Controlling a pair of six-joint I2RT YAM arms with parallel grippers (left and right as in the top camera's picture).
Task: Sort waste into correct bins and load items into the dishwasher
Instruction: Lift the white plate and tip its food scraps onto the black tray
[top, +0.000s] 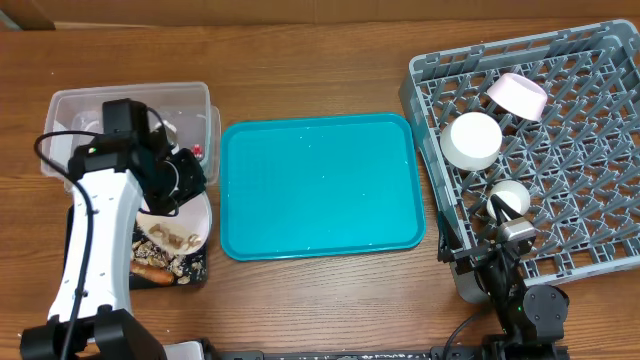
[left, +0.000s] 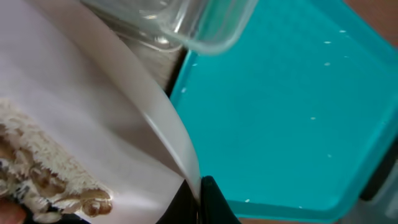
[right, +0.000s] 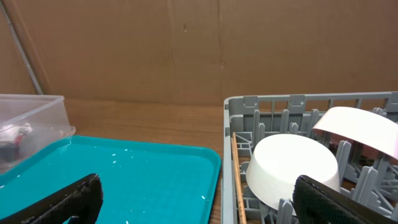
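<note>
— Left jaws?
— Clamped on the rim of the white plate (left: 93, 124), scraps (top: 168, 240) aboard, over the black tray (top: 200, 270), beside the clear tub (top: 130, 100).
— Right jaws?
— Spread wide, empty, at the grey rack (top: 425, 110).
— Surroundings?
— Wooden table (top: 300, 70), teal tray (top: 320, 185) mid-table, cardboard wall (right: 186, 50) behind.

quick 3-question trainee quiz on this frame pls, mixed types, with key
1. True or false: a bowl stands on the teal tray.
2. What does the left gripper hold? A) white plate B) chopsticks C) foil ball
3. Fill in: the white bowl sits in the grey ____.
Key: 1 false; 2 A; 3 dish rack.
</note>
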